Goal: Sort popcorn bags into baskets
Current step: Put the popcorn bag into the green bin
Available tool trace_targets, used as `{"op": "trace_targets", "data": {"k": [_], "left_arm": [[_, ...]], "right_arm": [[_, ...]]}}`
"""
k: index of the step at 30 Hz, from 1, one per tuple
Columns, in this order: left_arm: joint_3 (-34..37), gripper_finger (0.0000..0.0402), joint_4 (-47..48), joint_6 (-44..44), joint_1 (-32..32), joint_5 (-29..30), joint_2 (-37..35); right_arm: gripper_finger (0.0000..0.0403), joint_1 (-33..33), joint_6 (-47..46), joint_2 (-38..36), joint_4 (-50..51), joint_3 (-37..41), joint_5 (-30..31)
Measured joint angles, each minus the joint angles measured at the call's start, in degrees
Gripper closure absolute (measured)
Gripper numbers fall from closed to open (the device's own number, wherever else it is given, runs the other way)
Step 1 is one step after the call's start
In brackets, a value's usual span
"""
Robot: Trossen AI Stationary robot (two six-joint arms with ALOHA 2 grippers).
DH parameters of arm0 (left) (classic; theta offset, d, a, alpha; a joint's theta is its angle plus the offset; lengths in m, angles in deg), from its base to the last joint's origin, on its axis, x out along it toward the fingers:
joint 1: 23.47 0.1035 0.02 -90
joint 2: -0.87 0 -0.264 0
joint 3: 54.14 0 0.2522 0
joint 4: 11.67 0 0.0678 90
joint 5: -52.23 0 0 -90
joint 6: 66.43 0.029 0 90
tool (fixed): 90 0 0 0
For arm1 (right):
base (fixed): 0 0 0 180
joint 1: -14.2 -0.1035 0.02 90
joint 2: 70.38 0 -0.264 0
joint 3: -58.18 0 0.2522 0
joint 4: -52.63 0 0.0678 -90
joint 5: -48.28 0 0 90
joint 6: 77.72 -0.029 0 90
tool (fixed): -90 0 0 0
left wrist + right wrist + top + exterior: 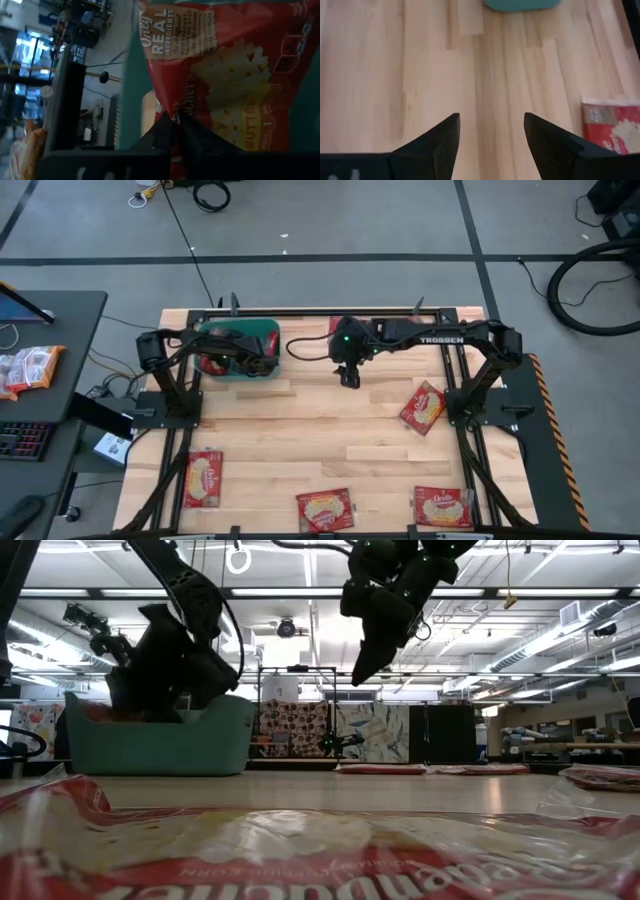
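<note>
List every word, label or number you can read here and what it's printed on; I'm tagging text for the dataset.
"REAL INGREDIENTS": on the popcorn bag pinched in the left gripper, over the teal basket.
"BUTTER": same bag, lower down.
"TROSSEN": on the right arm.
Mirrored white lettering on the near bag, low view: not readable.
Lettering on the loose table bags: too small to read.

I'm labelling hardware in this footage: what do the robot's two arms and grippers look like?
Both arms are dark, near-black jointed links. The right arm carries white TROSSEN lettering and a green light near its wrist, with a black cable looping beside it. The right gripper has two dark, tapered, pointed fingers. The left gripper is similarly dark.
</note>
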Motion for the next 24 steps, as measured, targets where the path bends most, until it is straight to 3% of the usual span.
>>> {"op": "trace_targets", "data": {"k": [10, 19, 24], "left_arm": [[2.4, 0.0367, -3.6, 18.5, 5.5, -0.3, 0.7], [2.4, 0.0362, -6.9, 24.2, 7.6, -2.3, 0.7], [2.4, 0.0330, -6.4, 24.7, 7.5, -3.0, 0.7]], "right_arm": [[0.0176, -2.5, -3.3, 0.0, 1.0, 0.0, 0.0], [0.0176, -4.3, -6.9, 0.0, 4.0, 0.0, 0.4], [0.0176, -5.0, -6.9, 0.0, 4.4, 0.0, 1.6]]}}
